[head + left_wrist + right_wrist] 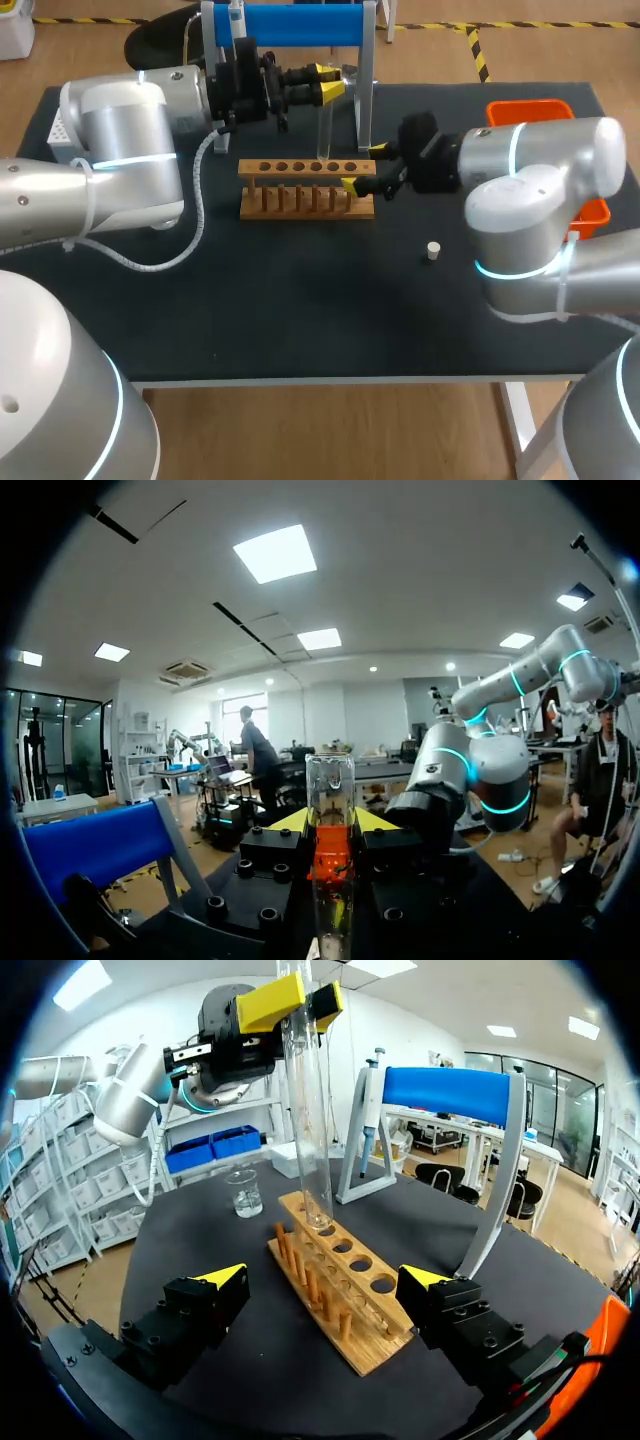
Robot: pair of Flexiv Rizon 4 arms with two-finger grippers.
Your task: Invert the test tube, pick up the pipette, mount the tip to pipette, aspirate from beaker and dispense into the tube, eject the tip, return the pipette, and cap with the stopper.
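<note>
**Tube Upright at the Rack, Pipette Work Not Yet Begun**

We were early in the job. Our left gripper (325, 85) was closed on the test tube (324, 130) near its upper end, one yellow tip on each side of the glass. It held the tube upright with the foot in the air above the wooden rack (305, 190). By our reading, the inverting step was about finished.

Our right gripper (366, 168) stood wide open beside the rack's end, holding nothing.

The rest looked untouched. The pipette (372, 1100) hung on its blue stand (300, 22), the beaker (244, 1192) sat beyond the rack, and the stopper (432, 251) lay alone on the mat.

The tube was long, clear and slim, with its mouth apparently upward. It looked like smooth glass that would slip if gripped loosely.
</note>
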